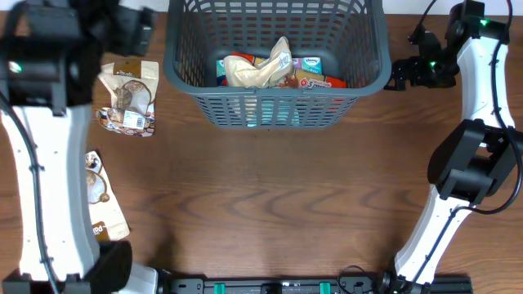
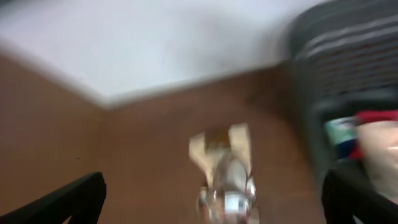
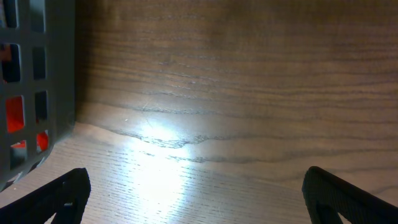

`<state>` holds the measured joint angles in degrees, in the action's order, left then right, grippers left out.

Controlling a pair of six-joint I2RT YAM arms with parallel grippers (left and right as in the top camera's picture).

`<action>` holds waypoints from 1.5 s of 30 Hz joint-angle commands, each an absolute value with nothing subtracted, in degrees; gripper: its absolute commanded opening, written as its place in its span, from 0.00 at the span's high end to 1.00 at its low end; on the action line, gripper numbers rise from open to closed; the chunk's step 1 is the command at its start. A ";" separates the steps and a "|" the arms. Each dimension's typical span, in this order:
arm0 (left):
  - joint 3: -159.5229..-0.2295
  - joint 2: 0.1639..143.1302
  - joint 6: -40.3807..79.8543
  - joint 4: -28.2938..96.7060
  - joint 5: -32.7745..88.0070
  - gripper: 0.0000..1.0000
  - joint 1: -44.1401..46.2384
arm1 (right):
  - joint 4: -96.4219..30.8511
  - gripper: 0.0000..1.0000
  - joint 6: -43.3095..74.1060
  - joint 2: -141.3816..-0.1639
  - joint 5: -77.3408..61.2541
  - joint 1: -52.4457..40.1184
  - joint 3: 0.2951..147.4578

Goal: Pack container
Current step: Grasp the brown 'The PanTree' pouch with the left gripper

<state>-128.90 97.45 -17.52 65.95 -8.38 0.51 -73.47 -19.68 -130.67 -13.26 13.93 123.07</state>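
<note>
The container [image 1: 369, 80], a dark grey-blue lattice basket, stands at the back middle of the table and holds several snack packets [image 1: 260, 69]. A brown-and-clear packet [image 1: 127, 100] lies on the table to its left. Another packet [image 1: 101, 198] lies nearer the front, partly hidden by my left arm. My left gripper [image 1: 137, 28] is open and empty above the back left. In the blurred left wrist view its jaws [image 2: 214, 186] straddle the packet [image 2: 224, 168] below, with the container [image 2: 351, 62] at right. My right gripper [image 1: 398, 75] is open and empty beside the container's right wall [image 3: 37, 81]; its jaws [image 3: 198, 177] are over bare wood.
The wooden table's back edge meets a white wall [image 2: 155, 43] in the left wrist view. My left arm [image 1: 49, 180] runs along the left side and my right arm [image 1: 474, 163] along the right side.
</note>
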 commanded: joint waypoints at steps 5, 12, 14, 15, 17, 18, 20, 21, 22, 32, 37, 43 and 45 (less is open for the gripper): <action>-126.85 106.65 -8.88 68.03 -7.29 0.01 -9.39 | -73.49 0.01 -20.21 -130.43 -13.30 13.58 122.80; -126.85 119.48 -14.59 68.14 -1.83 0.01 -12.23 | -73.56 0.01 -20.21 -130.43 -13.30 13.58 122.80; -126.85 122.85 -14.59 68.20 -1.02 0.01 -12.47 | -73.63 0.01 -20.21 -130.43 -13.30 13.58 122.80; -126.85 124.70 -14.63 68.31 -0.95 0.01 -12.49 | -73.67 0.01 -20.21 -130.43 -13.30 13.56 122.80; -126.85 128.29 -14.83 68.31 -0.78 0.01 -12.47 | -73.73 0.01 -20.18 -130.43 -13.30 13.56 122.80; -126.85 129.69 -14.81 68.34 -0.78 0.01 -12.47 | -73.78 0.01 -20.21 -130.43 -13.30 13.56 122.80; -126.85 132.77 -14.76 68.31 -0.51 0.01 -12.56 | -74.02 0.01 -20.21 -130.43 -13.30 13.56 122.80; -126.85 134.28 -14.76 68.31 -0.38 0.01 -12.58 | -74.15 0.01 -20.21 -130.43 -13.28 13.58 122.80; -126.85 135.48 -14.76 68.34 -0.38 0.01 -12.58 | -74.24 0.01 -20.21 -130.43 -13.26 13.58 122.80; -126.85 143.57 -14.79 67.59 3.51 0.01 -12.58 | -74.59 0.01 -20.18 -130.43 -11.77 13.56 122.80; -126.85 144.94 -14.79 67.35 3.90 0.01 -12.58 | -74.74 0.01 -20.18 -130.43 -11.79 13.56 122.80; -126.85 145.18 -14.74 68.16 3.95 0.47 -12.58 | -75.53 0.01 -20.18 -130.43 -11.77 13.56 122.80; -126.85 145.18 -14.74 69.34 3.97 0.79 -12.58 | -75.85 0.01 -20.21 -130.43 -11.75 13.58 122.80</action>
